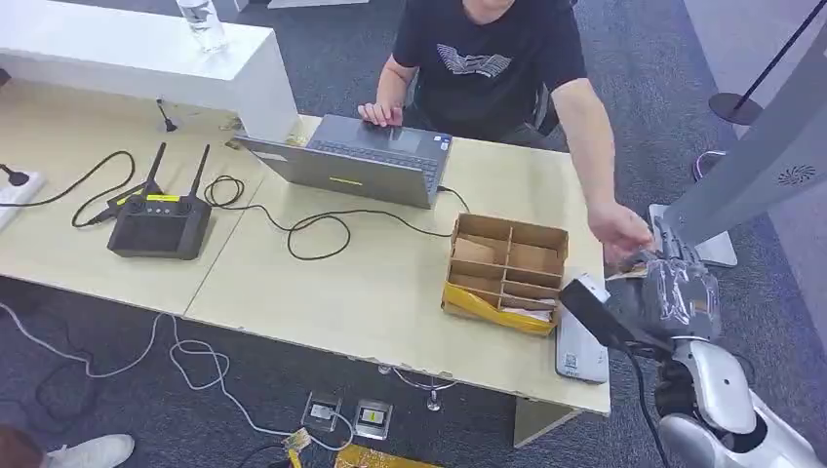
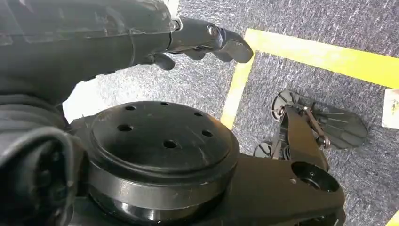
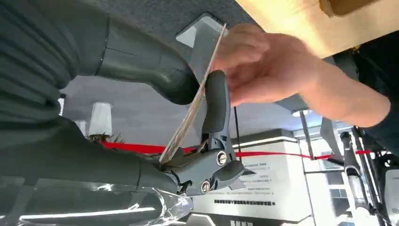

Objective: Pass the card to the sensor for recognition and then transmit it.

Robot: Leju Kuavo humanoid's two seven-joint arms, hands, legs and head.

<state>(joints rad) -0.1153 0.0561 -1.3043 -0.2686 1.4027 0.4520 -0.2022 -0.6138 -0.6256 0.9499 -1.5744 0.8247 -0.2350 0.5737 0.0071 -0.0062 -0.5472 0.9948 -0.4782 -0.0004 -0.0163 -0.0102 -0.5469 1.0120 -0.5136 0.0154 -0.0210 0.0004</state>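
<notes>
The left hand [image 2: 141, 42] hangs over the floor, fingers slightly curled, holding nothing. At the table's [image 1: 390, 283] right end, the right hand [image 1: 673, 292] pinches the card [image 3: 195, 101] between thumb and finger, while a person's hand [image 3: 263, 66] touches the card's far edge.
</notes>
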